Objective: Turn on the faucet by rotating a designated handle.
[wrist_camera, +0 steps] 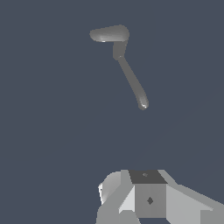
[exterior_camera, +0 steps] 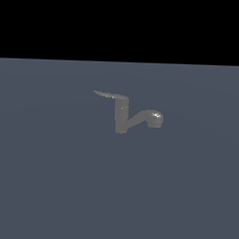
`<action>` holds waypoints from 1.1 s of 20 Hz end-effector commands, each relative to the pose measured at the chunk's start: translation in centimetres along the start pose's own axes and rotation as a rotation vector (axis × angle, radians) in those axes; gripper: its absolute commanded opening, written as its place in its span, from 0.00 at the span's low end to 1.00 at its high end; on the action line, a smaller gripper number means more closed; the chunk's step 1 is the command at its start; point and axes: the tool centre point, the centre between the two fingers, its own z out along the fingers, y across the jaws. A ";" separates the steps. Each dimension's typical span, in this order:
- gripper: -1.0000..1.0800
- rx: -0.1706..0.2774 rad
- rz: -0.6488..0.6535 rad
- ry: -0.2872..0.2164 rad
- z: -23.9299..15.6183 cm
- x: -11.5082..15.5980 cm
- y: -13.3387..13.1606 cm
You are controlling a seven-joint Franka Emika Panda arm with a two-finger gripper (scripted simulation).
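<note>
Standing alone on a flat blue-grey floor (exterior_camera: pixel 50 187), a small matte grey faucet (exterior_camera: pixel 122 119) has a short upright post. Its handle (exterior_camera: pixel 110 95), a thin flat lever tapering to a point, projects from the post's top toward the exterior view's left; the curved spout with its rounded head (exterior_camera: pixel 154 118) reaches toward the exterior view's right. No arm shows in the exterior view. In the wrist view, the faucet (wrist_camera: pixel 119 47) lies well ahead of the gripper (wrist_camera: pixel 148 199), apart from it, with nothing between. Only the gripper's white and grey body shows at the frame edge; whether its jaws are spread or pressed together cannot be told.
</note>
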 end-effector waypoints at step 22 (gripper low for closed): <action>0.00 0.014 0.436 -0.007 10.2 9.5 -8.1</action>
